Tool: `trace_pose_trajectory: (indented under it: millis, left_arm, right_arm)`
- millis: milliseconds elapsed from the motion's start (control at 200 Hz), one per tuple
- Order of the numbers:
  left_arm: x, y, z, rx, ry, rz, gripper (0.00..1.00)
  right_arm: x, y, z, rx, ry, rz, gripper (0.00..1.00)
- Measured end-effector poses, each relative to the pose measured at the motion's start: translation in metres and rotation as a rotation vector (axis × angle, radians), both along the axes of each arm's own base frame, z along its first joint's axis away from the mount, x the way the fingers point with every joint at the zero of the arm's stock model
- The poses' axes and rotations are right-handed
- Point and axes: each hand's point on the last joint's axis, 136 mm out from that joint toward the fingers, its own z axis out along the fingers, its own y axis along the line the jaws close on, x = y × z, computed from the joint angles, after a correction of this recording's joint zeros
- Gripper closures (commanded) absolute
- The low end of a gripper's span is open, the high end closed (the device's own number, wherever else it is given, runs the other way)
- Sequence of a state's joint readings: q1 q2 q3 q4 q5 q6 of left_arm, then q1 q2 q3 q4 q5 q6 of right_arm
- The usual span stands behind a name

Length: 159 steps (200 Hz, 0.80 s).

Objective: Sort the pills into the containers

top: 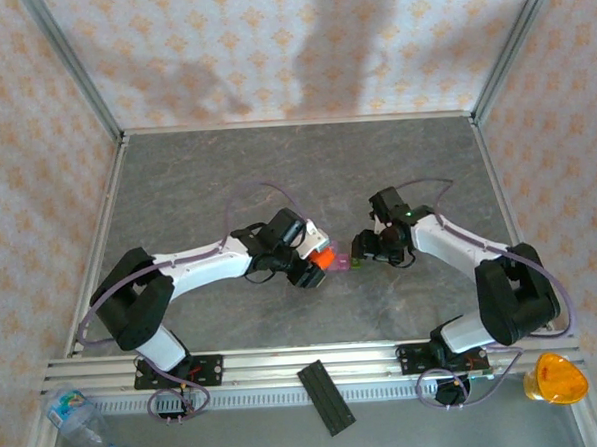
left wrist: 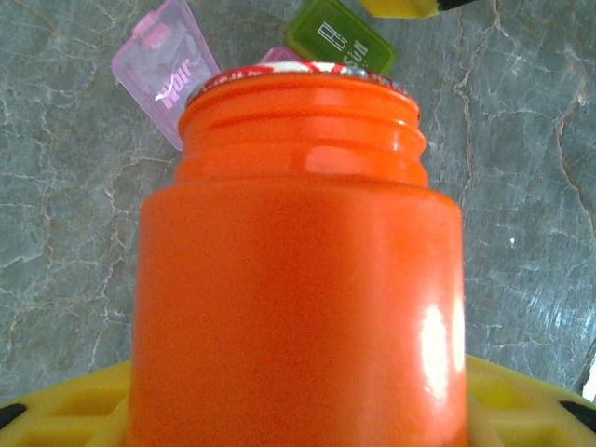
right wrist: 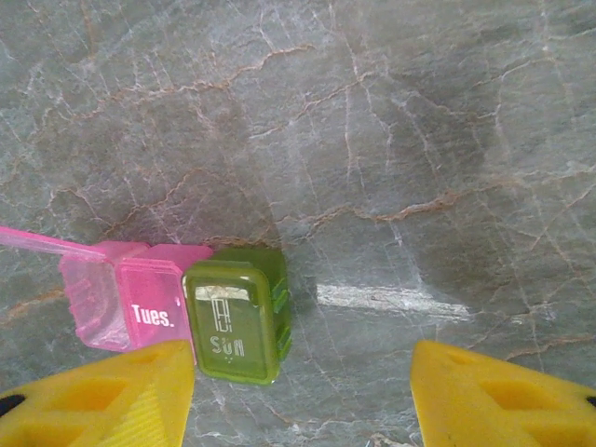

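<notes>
Right wrist view puts the containers point(right wrist: 158, 300) just ahead of our right gripper point(right wrist: 303, 368), the joined row lying to the left, only the green box reaching in front of its wide, empty jaws. The green box point(right wrist: 233, 321) is lidded, contents hidden; the pink box point(right wrist: 102, 298) is open and seemingly empty. Our left gripper point(top: 315, 261) clamps the uncapped orange bottle point(left wrist: 298, 279), mouth aimed at them.
</notes>
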<state>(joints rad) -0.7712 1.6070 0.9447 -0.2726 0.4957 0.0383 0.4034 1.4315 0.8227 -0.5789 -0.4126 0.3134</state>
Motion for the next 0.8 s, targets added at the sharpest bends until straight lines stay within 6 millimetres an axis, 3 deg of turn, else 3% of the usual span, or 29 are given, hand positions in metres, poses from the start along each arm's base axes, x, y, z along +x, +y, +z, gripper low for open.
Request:
trace_pose_trajectory:
  millis: [540, 796]
  left_arm:
    - [-0.006, -0.004, -0.017, 0.033, 0.037, -0.015, 1.00]
    - [-0.003, -0.009, -0.014, 0.035, 0.038, -0.019, 1.00]
  right_arm:
    - [0.004, 0.003, -0.010, 0.007, 0.006, -0.001, 0.40]
    - [0.001, 0.004, -0.016, 0.004, 0.028, 0.002, 0.41]
